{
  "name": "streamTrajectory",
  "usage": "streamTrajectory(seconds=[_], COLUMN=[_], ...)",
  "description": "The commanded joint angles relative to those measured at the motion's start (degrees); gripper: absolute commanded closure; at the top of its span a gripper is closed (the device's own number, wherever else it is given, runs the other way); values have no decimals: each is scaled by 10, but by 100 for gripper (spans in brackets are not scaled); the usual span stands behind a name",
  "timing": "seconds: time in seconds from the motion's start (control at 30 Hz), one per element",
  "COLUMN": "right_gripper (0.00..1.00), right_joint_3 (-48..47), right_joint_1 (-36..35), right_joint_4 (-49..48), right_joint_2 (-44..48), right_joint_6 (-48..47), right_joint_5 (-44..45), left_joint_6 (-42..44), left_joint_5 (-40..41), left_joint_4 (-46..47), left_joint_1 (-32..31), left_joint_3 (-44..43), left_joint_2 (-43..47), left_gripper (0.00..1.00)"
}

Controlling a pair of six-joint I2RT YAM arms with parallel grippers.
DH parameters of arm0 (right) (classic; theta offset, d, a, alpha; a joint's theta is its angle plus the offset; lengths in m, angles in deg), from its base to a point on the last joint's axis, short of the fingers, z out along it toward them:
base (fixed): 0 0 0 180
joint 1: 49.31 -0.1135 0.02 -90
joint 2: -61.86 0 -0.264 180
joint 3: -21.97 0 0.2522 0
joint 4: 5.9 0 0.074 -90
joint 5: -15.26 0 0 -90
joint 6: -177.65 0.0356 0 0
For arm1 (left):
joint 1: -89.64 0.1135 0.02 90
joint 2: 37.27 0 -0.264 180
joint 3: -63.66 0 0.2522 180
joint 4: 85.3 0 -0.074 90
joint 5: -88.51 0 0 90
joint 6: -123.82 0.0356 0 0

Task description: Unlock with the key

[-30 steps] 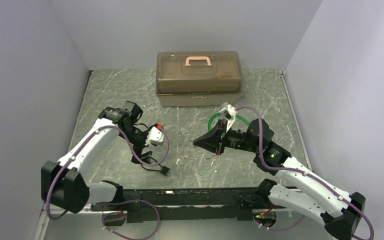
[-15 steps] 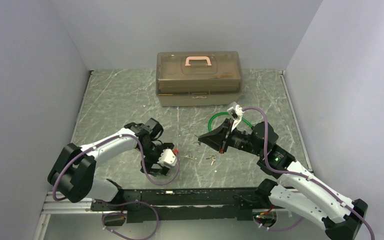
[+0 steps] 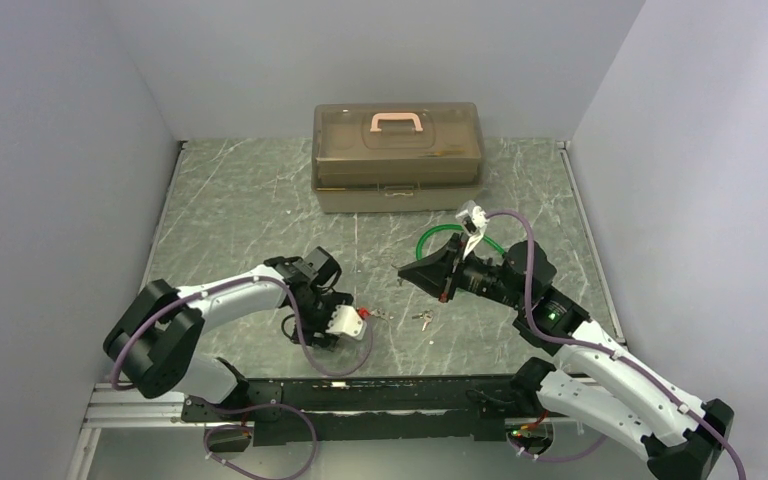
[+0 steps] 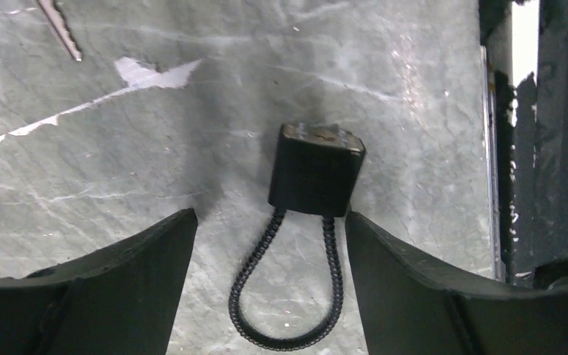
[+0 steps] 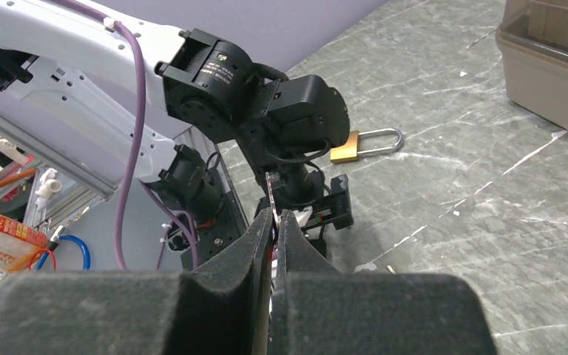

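You're still on the grab step: L gripper (image 4: 270,222) is straddling the black cable lock (image 4: 316,170) on the table (image 4: 81,163) by its near edge, jaws apart and not touching. Next, close on the body. R gripper (image 5: 274,218) is pinching a key (image 5: 269,188). Only its cam is showing a brass padlock (image 5: 345,148) beyond.

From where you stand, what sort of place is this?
Probably a robotics lab test cell: two robot arms bolted to the edge of a marble-patterned table, plain walls boxing it in, and practice props: a black cable lock, loose keys and a toolbox.
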Motion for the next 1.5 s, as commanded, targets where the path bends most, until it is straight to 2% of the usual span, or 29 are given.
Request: streamTrajectory(seconds=[0.0, 0.23, 0.4, 0.5, 0.7, 0.8, 0.87, 0.9, 1.03, 1.2, 1.37, 1.47], right_gripper=[100, 100, 100, 100, 100, 100, 100, 100, 100, 100, 100, 100], right_joint_3=[-22, -32, -35, -34, -38, -44, -50, -52, -77, -161, -252, -305], right_joint_1=[5, 7, 8, 8, 9, 8, 9, 9, 9, 10, 9, 6], right_joint_4=[-13, 1, 4, 1, 3, 8, 13, 16, 32, 98, 124, 130], right_joint_2=[-2, 0, -3, -2, -4, -5, -6, -7, -21, -77, -140, -184], right_joint_6=[-5, -11, -11, -10, -8, -11, -14, -15, -18, -24, -38, -33], right_joint_5=[3, 6, 3, 3, -1, -1, 0, 0, -4, -36, -80, -123], left_joint_6=[-44, -44, -59, -69, -67, -67, -74, -82, -63, 2, 7, -9], left_joint_5=[21, 12, 12, 7, -15, -7, -7, -10, 4, 78, 75, 80], left_joint_4=[-3, 11, 29, 37, 36, 40, 28, 15, -100, -266, -378, -397], left_joint_1=[-13, -48, -62, -70, -75, -77, -77, -77, -77, -39, 5, 11], left_joint_3=[-32, -12, 18, 21, 20, 25, 16, 4, -76, -292, -504, -549], left_joint_2=[-43, -23, 2, 7, 11, 9, 5, 3, 37, 132, 155, 181], left_gripper=[24, 30, 28, 31, 52, 75, 97, 100, 100, 100, 100, 100])
